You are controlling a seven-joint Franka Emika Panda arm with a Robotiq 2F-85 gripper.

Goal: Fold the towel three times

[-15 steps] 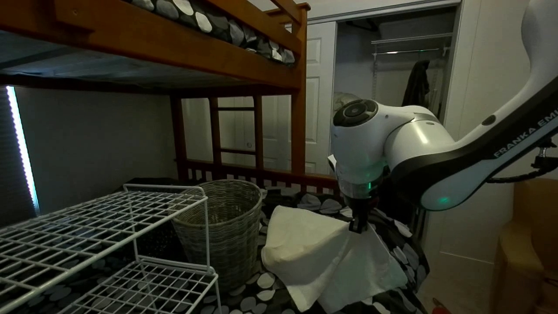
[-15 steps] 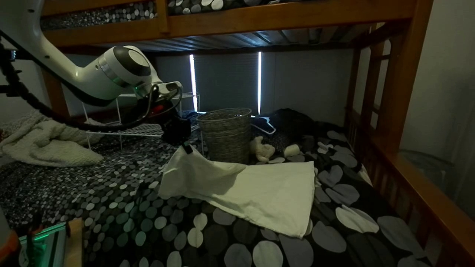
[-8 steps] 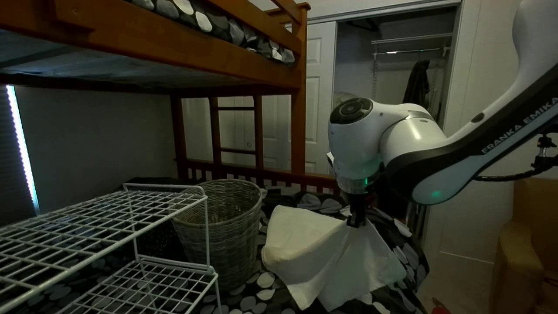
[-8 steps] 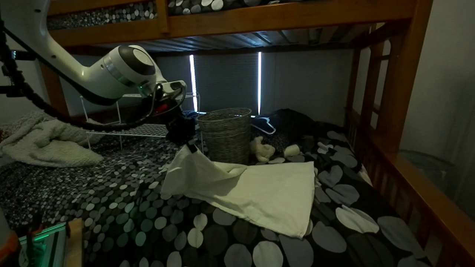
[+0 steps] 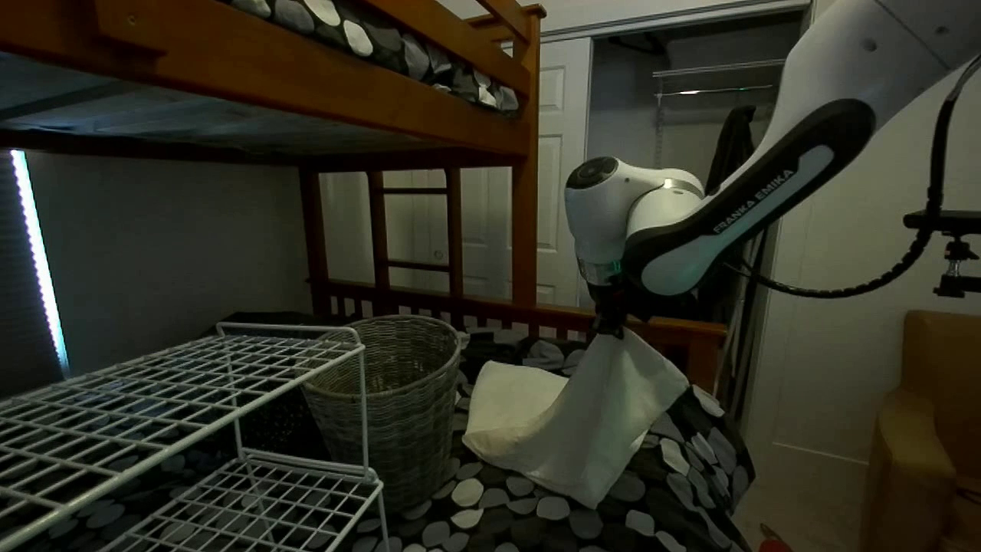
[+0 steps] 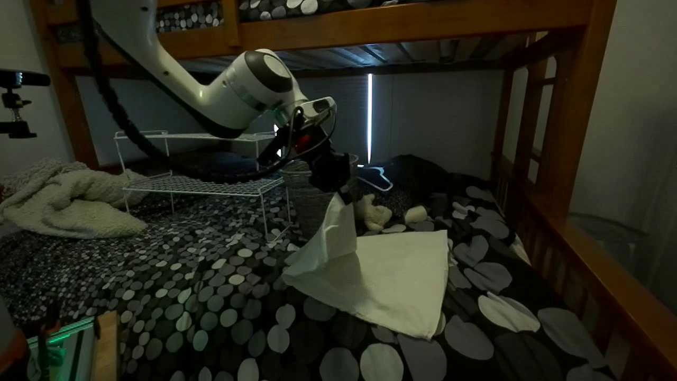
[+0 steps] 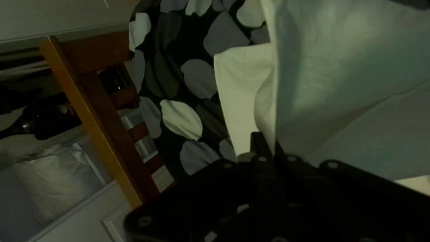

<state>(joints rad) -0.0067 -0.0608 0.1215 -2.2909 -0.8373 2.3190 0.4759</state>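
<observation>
In an exterior view, a white wire shelf rack point(image 5: 237, 416) stands well to the left of the Robotiq gripper point(image 5: 609, 333), with a wicker basket point(image 5: 418, 433) nearer on that side. The cream towel point(image 5: 590, 425) hangs from the gripper, whose jaws are pinched together on its upper part; the rest lies below and to the left over the black dotted bedcover point(image 5: 690, 498). A tan armchair point(image 5: 916, 437) is well apart to the gripper's right.

The gripper point(image 5: 609, 332) holds the towel point(image 5: 576, 429) partly raised off the dotted cover point(image 5: 674, 498); a basket point(image 5: 418, 429) stands near.
</observation>
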